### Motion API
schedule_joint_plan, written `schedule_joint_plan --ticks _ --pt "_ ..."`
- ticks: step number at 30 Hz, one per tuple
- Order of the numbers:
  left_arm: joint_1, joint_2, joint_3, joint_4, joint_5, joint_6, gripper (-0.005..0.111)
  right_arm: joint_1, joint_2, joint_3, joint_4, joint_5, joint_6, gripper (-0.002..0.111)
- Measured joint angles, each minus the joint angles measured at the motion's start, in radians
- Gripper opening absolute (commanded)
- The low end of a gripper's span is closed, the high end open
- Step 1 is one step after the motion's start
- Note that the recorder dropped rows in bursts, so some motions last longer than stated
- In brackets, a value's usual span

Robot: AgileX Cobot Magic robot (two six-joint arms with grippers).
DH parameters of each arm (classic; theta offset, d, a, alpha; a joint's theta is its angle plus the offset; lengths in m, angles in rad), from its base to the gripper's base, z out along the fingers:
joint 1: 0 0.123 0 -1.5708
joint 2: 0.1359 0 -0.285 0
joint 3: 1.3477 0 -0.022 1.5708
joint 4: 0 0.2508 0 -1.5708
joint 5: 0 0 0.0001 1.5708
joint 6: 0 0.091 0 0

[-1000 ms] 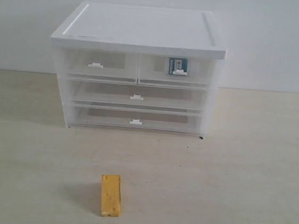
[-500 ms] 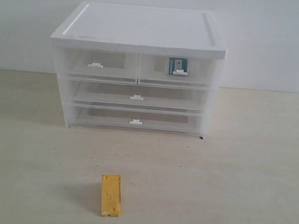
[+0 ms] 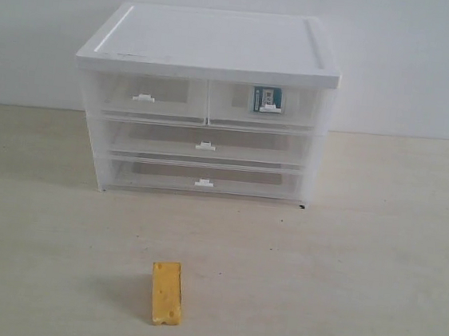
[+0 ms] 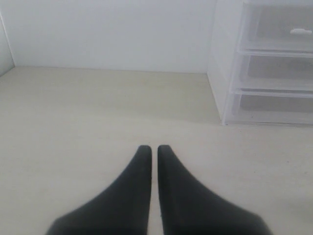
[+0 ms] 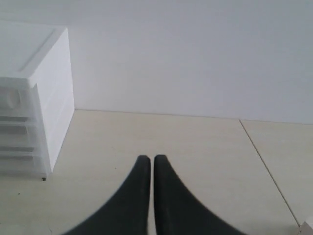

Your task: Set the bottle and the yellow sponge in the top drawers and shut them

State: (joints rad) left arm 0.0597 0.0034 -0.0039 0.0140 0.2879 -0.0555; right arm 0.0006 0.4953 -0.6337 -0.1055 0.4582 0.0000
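Observation:
The yellow sponge (image 3: 166, 292) lies flat on the table, well in front of the cabinet (image 3: 213, 42). Both top drawers are pushed in: the left one (image 3: 147, 97) looks empty, and through the front of the right one (image 3: 265, 106) the bottle (image 3: 268, 99) shows by its blue-teal label. Neither arm appears in the exterior view. In the left wrist view my left gripper (image 4: 154, 148) is shut with nothing in it, hovering over bare table beside the cabinet's left side. My right gripper (image 5: 148, 158) is likewise shut and empty, out to the right of the cabinet.
Two full-width translucent drawers (image 3: 204, 144) sit shut under the top pair. A white wall rises behind the table. A seam in the table top (image 5: 266, 166) runs to the right of the right gripper.

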Motion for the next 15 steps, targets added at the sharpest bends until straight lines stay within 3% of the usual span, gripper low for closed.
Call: schedule_joint_plan --ticks 10,15 --pt "0.0 0.0 0.0 0.0 0.0 0.0 0.004 0.0 -0.025 0.002 0.01 0.0 0.0 0.0" --pt "0.0 0.0 0.0 0.0 0.0 0.0 0.004 -0.001 -0.095 0.082 0.012 -0.062 0.0 0.0"
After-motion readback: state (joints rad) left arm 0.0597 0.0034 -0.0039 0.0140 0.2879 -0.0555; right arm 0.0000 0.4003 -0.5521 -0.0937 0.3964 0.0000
